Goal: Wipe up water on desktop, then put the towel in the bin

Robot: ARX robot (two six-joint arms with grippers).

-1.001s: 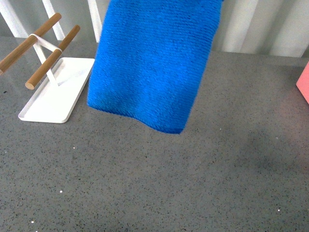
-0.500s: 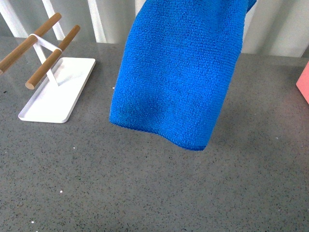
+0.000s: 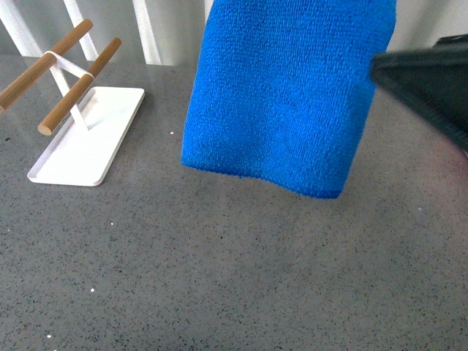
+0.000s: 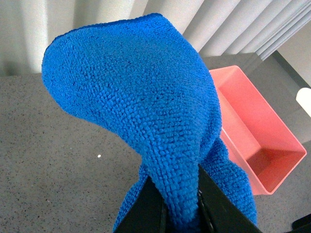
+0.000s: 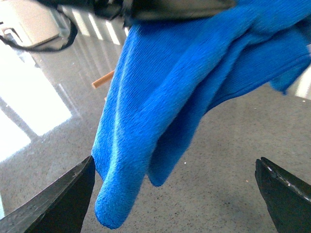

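The bright blue fluffy towel [image 3: 285,95] hangs in the air above the dark grey speckled desktop [image 3: 219,270]. My left gripper [image 4: 179,204] is shut on a fold of the towel [image 4: 141,92], its black jaws pressed on both sides. The salmon-pink bin [image 4: 252,131] stands open and empty on the desktop beyond the towel in the left wrist view. My right gripper [image 5: 175,194] is open, its jaws wide apart, with the towel [image 5: 165,97] hanging in front of it and not touching. A dark part of the right arm [image 3: 431,80] shows at the right of the front view.
A white flat tray [image 3: 88,139] with two wooden bars [image 3: 77,88] on a stand sits at the far left of the desktop. White vertical slats [image 3: 150,29] line the back.
The towel has moved right and risen a little above the desktop. The dark right arm has come into the front view at the right and now hides the bin's pink edge.
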